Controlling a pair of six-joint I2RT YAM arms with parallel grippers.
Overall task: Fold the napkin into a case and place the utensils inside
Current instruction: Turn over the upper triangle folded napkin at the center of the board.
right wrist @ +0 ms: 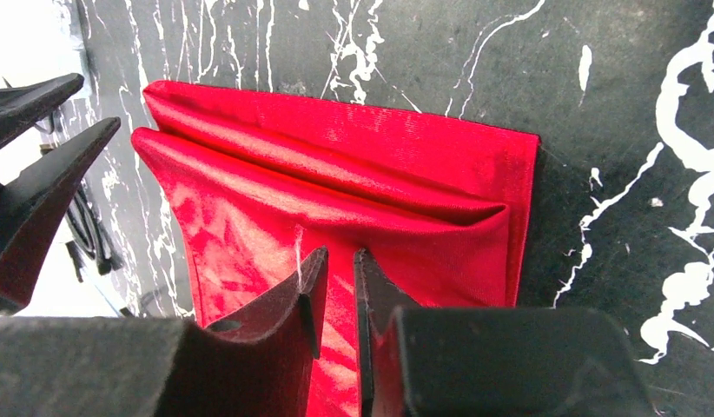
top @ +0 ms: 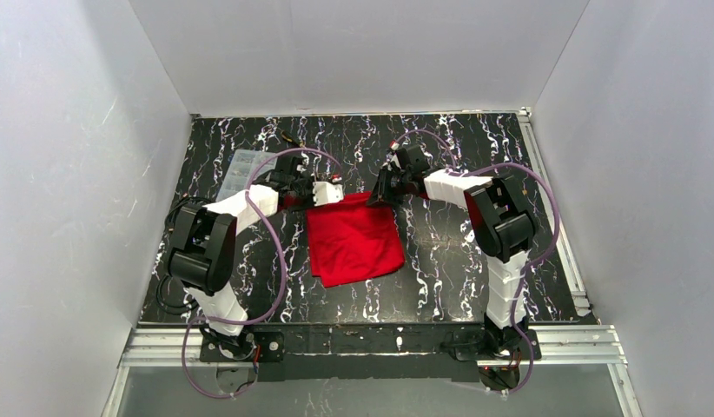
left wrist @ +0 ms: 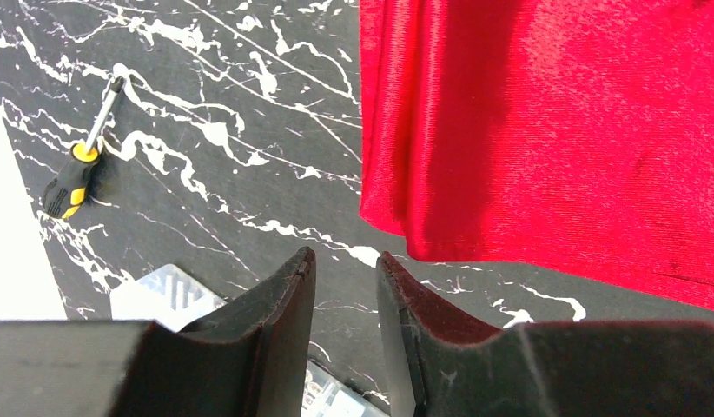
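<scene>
The red napkin (top: 353, 239) lies folded in layers, roughly square, on the black marbled table. In the right wrist view its stacked folds (right wrist: 336, 174) run just past my fingertips. My left gripper (top: 332, 193) is at the napkin's far left corner; its jaws (left wrist: 345, 256) stand open over bare table, just off the napkin (left wrist: 553, 130). My right gripper (top: 380, 193) hovers at the far right corner. Its jaws (right wrist: 340, 254) are narrowly open above the cloth, with nothing pinched between them. The utensils are out of view.
A black-and-yellow screwdriver (left wrist: 76, 174) lies on the table beyond the left gripper. A clear plastic compartment box (top: 236, 169) stands at the far left, under the left gripper (left wrist: 162, 291). White walls close in the table on three sides.
</scene>
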